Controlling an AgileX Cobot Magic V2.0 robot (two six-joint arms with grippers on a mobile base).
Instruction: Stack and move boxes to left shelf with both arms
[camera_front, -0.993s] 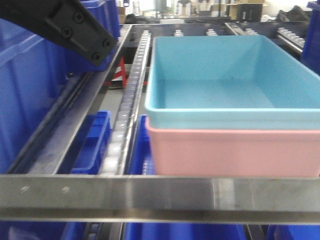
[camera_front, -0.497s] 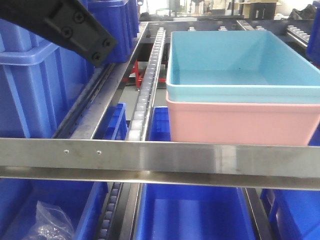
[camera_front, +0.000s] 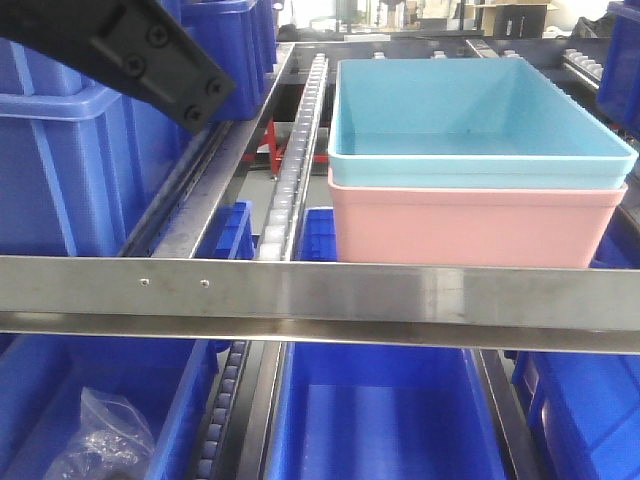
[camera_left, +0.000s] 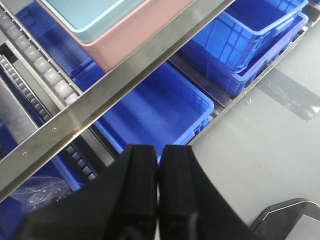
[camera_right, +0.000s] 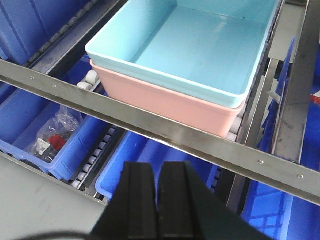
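The light blue box (camera_front: 470, 120) sits nested in the salmon pink box (camera_front: 470, 225) on the roller shelf, just behind the steel front rail (camera_front: 320, 300). The stack shows in the right wrist view, blue box (camera_right: 195, 45) over pink box (camera_right: 165, 102), and at the top of the left wrist view, where the pink box (camera_left: 135, 30) is seen. My left gripper (camera_left: 158, 152) is shut and empty, in front of and above the rail. My right gripper (camera_right: 158, 167) is shut and empty, also in front of the rail. Neither touches the boxes.
Dark blue ribbed bins (camera_front: 70, 170) stand left of the stack on the shelf, others (camera_front: 380, 420) sit on the lower level. A roller track (camera_front: 295, 150) runs left of the stack. A black arm part (camera_front: 130, 55) crosses the top left. A plastic bag (camera_right: 57, 132) lies in a lower bin.
The front view has pulled back and risen: the stacked boxes look smaller and farther behind the rail, and the lower bins have come into view. The boxes stay on the shelf.
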